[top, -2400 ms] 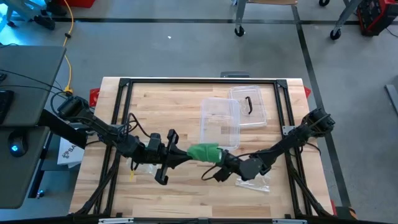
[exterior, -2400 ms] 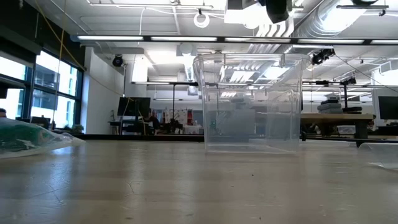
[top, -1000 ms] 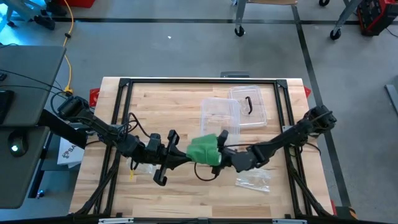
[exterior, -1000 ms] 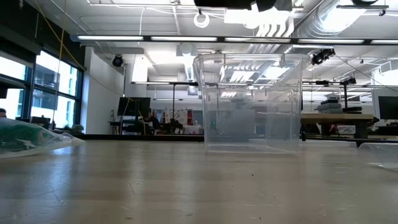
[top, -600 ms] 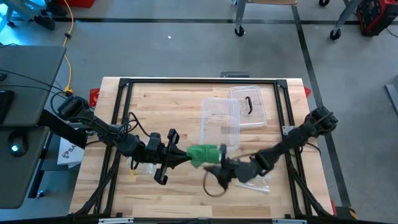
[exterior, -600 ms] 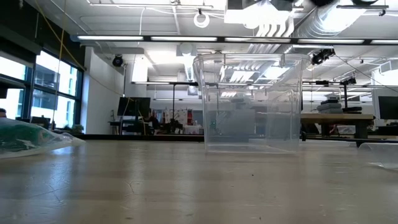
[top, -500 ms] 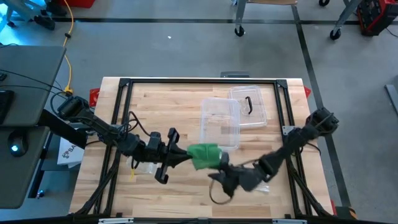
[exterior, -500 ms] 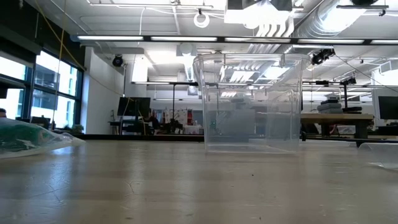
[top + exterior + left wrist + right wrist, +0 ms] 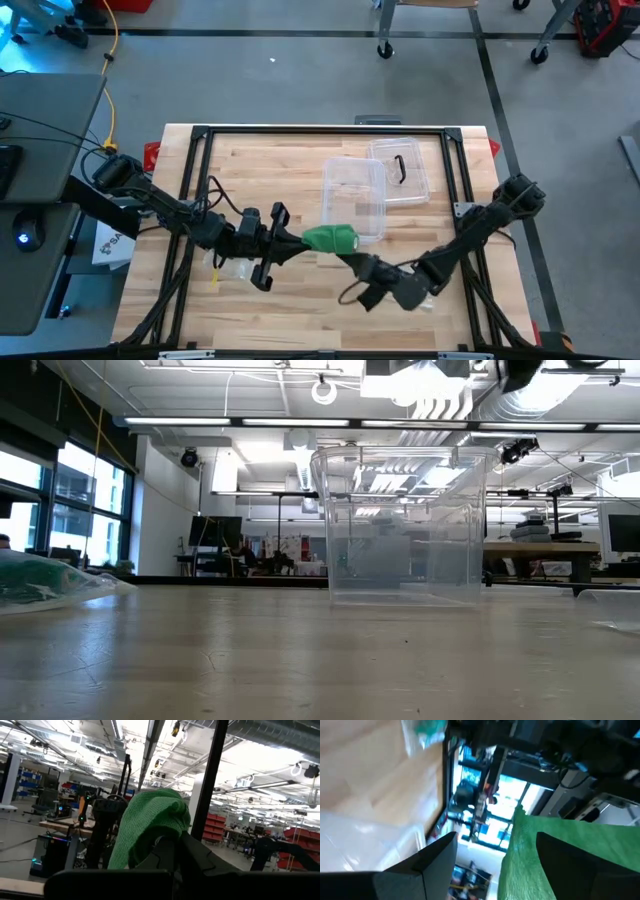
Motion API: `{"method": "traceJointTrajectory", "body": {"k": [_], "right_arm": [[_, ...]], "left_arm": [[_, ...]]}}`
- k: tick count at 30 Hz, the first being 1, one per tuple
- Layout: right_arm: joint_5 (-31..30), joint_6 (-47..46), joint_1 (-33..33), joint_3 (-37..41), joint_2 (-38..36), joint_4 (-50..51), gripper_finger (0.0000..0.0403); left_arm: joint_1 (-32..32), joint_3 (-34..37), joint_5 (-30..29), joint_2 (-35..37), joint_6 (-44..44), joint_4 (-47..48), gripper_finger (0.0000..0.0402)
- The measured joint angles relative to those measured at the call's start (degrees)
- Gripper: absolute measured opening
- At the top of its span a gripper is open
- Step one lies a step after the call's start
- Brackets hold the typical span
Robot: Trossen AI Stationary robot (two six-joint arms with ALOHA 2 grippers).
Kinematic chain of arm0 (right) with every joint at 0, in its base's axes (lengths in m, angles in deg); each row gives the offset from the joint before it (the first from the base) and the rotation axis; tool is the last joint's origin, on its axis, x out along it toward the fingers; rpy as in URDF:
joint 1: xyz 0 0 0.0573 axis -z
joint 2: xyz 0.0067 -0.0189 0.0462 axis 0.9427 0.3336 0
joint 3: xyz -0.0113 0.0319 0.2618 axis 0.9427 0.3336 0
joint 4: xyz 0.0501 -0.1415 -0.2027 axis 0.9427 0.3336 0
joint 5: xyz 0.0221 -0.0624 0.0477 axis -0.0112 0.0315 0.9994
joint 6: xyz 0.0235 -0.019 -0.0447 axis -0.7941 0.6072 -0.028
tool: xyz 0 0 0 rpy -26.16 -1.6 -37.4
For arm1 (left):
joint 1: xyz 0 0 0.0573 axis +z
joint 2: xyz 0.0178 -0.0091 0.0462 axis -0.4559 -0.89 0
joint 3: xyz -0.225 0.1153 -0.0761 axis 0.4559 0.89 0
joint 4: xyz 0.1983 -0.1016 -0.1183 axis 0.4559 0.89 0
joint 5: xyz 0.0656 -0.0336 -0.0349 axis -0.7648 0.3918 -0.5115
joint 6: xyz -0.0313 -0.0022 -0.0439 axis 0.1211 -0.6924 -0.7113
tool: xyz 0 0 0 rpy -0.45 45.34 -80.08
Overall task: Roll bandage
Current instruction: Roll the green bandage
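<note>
Bandage (image 9: 331, 238), a green woven roll, hangs above the wooden table (image 9: 280, 170) near its middle, just in front of the clear plastic container (image 9: 354, 196). The left arm reaches in high from the table's left edge, stretched nearly level toward the centre, and the left gripper (image 9: 296, 243) is clamped tight on the bandage's left end; in the left wrist view the green cloth (image 9: 150, 830) bulges out above the dark closed fingers (image 9: 172, 857). The right arm comes from the right edge, its elbow high near the frame post and its forearm angled down and inward to the table's front half. The right gripper (image 9: 352, 263) sits just below and to the right of the bandage with its jaws spread wide; in the right wrist view a flap of green cloth (image 9: 555, 860) lies past and between the two dark fingers (image 9: 427, 862), but whether they touch it I cannot tell. The clear container stands upright and looks empty in the low view (image 9: 405, 525). Its lid (image 9: 404, 170), with a dark handle, lies flat on the table just behind and to the right of it. A crumpled clear wrapper (image 9: 232, 266) lies under the left arm. No readable writing shows on any of these things.
</note>
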Motion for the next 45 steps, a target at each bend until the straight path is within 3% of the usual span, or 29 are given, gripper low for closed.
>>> {"method": "traceJointTrajectory", "body": {"k": [21, 26, 32, 36, 41, 45], "right_arm": [[4.21, 19.99, 7.33, 0.00, 0.79, -9.65, 0.0252], [5.32, 21.51, 8.40, 0.00, 0.79, -14.46, 0.0188], [5.20, 21.05, 8.85, 0.00, 0.79, -14.49, 0.0031], [6.06, 11.37, 8.18, 0.00, 0.79, -10.00, 0.0015], [11.06, -14.44, 5.23, 0.00, 0.79, 0.63, 0.0002], [14.89, -32.97, 1.78, 0.00, 0.79, 1.57, 0.0001]], "left_arm": [[0.13, 0.00, 1.64, -0.33, -1.51, 0.68, 0.0004], [0.13, 0.00, 1.64, -0.35, -1.23, 0.83, 0.0004], [0.11, 0.00, 1.64, -0.37, -1.21, 0.88, 0.0004], [0.40, 0.00, 1.66, -0.37, -1.13, 1.06, 0.0004], [1.29, 0.00, -0.91, -0.37, 1.60, 5.30, 0.0004], [2.75, 0.02, -3.99, 0.29, 2.86, 14.16, 0.0004]]}}
